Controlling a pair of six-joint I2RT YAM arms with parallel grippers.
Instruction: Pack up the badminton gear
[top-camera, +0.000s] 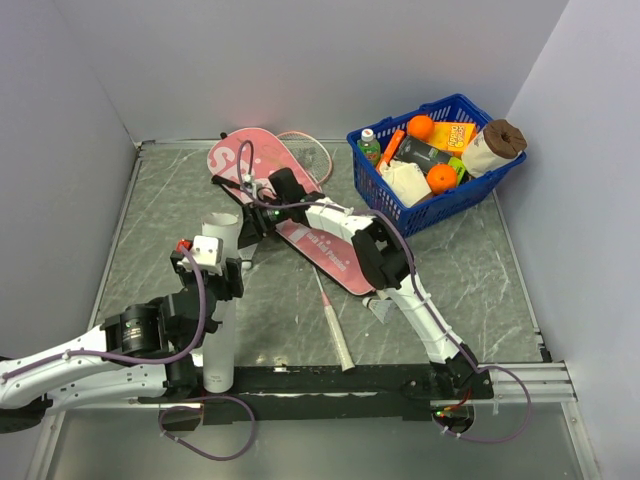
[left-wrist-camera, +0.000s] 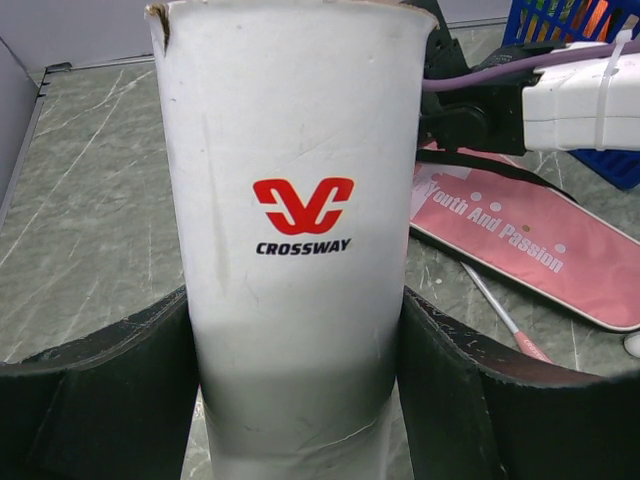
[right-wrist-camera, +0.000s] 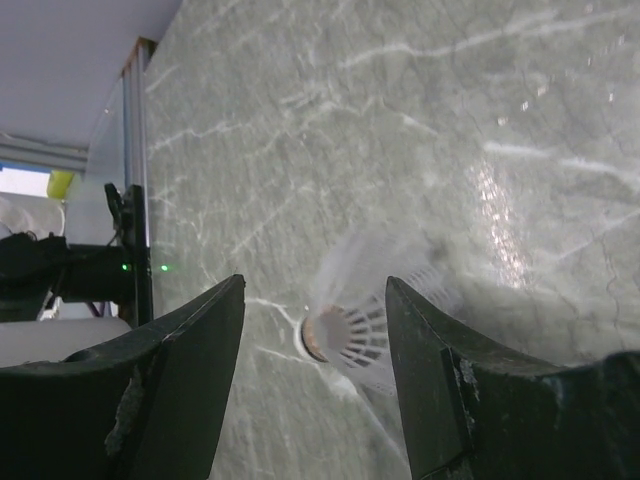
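My left gripper (top-camera: 215, 282) (left-wrist-camera: 295, 330) is shut on the long white tube (top-camera: 220, 320) (left-wrist-camera: 290, 150), lettered "CROSSWAY", and holds it upright near the front left. My right gripper (top-camera: 246, 214) (right-wrist-camera: 315, 290) is open low over the table, beside the pink "SPORT" bag (top-camera: 336, 262) (left-wrist-camera: 520, 235). A white shuttlecock (right-wrist-camera: 365, 315) shows blurred between the open fingers, not gripped; I cannot tell whether it lies on the table. One pink racket's shaft and white handle (top-camera: 336, 335) (left-wrist-camera: 495, 305) lie in front of the bag. A pink racket hoop (top-camera: 312, 150) shows behind the bag.
A blue basket (top-camera: 455, 205) of groceries stands at the back right, its corner also in the left wrist view (left-wrist-camera: 570, 20). A small white object (top-camera: 381, 305) lies under the right arm. Grey walls close the table's back and sides.
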